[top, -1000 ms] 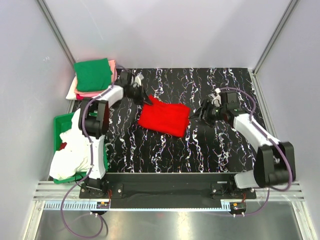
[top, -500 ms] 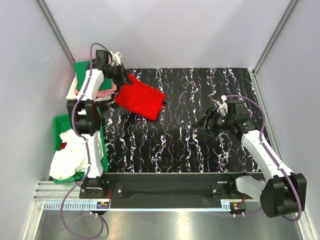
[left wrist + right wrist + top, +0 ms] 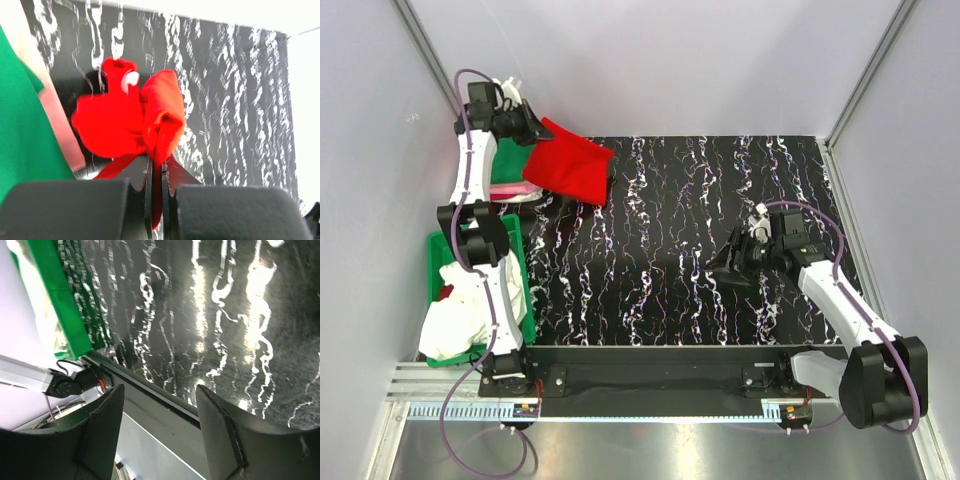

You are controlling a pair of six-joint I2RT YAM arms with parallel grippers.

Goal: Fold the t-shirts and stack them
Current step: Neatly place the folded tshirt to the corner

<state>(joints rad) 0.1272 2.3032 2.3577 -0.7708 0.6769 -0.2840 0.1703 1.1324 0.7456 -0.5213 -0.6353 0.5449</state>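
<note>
My left gripper [image 3: 532,128] is shut on an edge of the folded red t-shirt [image 3: 570,165], which hangs in the air at the back left, beside and just above the stack. In the left wrist view, red cloth [image 3: 125,125] is pinched between the jaws of the left gripper [image 3: 156,170]. The stack has a green t-shirt [image 3: 507,158] on top and a pink one [image 3: 510,188] under it; both also show as green [image 3: 20,130] and pink [image 3: 60,120]. My right gripper [image 3: 730,262] hovers open and holds nothing over the right middle of the table; its jaws [image 3: 160,405] stand wide apart.
A green bin [image 3: 440,248] at the left edge holds crumpled white cloth [image 3: 455,310]; its rim [image 3: 60,295] shows in the right wrist view. The black marbled table [image 3: 660,230] runs between grey walls, and the metal rail [image 3: 650,405] lies at the near edge.
My left gripper has carried the red t-shirt from the table's middle up and left to the stack at the back left corner. My right gripper has drawn back toward the near edge.
</note>
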